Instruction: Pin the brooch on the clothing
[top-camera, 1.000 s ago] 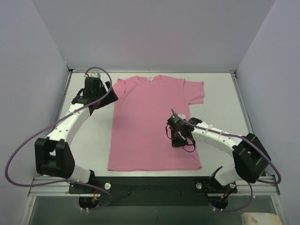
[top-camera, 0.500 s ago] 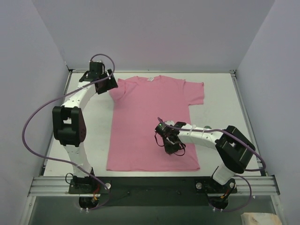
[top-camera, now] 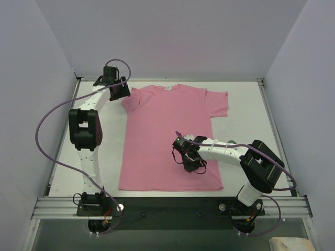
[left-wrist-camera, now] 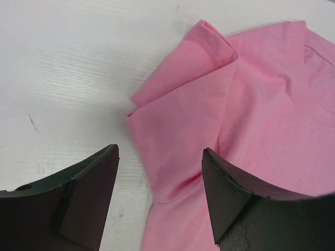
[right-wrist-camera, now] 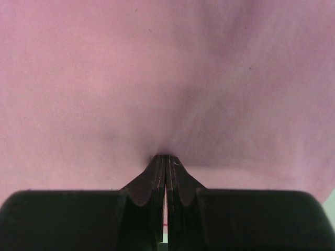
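Clothing, soft pink, puckers in the clamped right end effector; left end effector gapes.

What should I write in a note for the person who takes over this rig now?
Left gripper: jaws open, above the folded sleeve of the pink short-sleeved T-shirt.
Right gripper: jaws shut, pinching fabric on the shirt's lower part.
The shirt lies spread on the white table.
The brooch: most likely the green round thing on the table, partly hidden by the right arm.
Done: no pinning shows.
Left: fetch the brooch, pin it.
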`<state>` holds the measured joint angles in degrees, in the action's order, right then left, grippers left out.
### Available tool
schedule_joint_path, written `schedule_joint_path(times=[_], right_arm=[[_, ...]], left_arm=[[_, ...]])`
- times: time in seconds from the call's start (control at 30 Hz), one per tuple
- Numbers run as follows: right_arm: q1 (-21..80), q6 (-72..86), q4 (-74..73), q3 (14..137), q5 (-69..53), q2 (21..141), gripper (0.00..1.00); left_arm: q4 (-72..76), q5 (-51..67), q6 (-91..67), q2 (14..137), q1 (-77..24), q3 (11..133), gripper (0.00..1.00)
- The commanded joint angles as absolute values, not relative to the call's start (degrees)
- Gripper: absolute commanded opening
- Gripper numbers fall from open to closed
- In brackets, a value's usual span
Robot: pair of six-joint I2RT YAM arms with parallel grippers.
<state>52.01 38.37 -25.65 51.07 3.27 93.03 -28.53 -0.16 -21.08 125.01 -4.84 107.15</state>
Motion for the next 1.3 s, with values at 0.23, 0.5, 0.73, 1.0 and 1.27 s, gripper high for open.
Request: schedule_joint_path(times=[0.23, 0.5, 0.73, 1.0, 1.27], right_arm=[[53.2, 38.9, -33.0, 47.9, 2.7, 96.5, 0.0], [53.2, 39.5, -33.3, 48.2, 3.3, 97.2, 0.0], [53.2, 39.6, -33.5, 48.3, 3.6, 97.0, 0.0], [53.2, 39.6, -33.7, 48.4, 3.9, 97.3, 0.0], [53.2, 40.0, -33.7, 48.3, 3.9, 97.3, 0.0]], left_arm=[[-25.2, 3.1, -23.7, 130.0, -1.9, 108.4, 0.7], [-22.2, 5.2, -27.1, 133.6, -0.9, 107.2, 0.61], [-16.4, 7.9, -29.7, 134.5, -0.7, 103.9, 0.51], [-15.6, 8.3, -30.2, 135.4, -0.6, 104.8, 0.16], [-14.0, 6.8, -30.8, 129.3, -0.4, 101.5, 0.0]])
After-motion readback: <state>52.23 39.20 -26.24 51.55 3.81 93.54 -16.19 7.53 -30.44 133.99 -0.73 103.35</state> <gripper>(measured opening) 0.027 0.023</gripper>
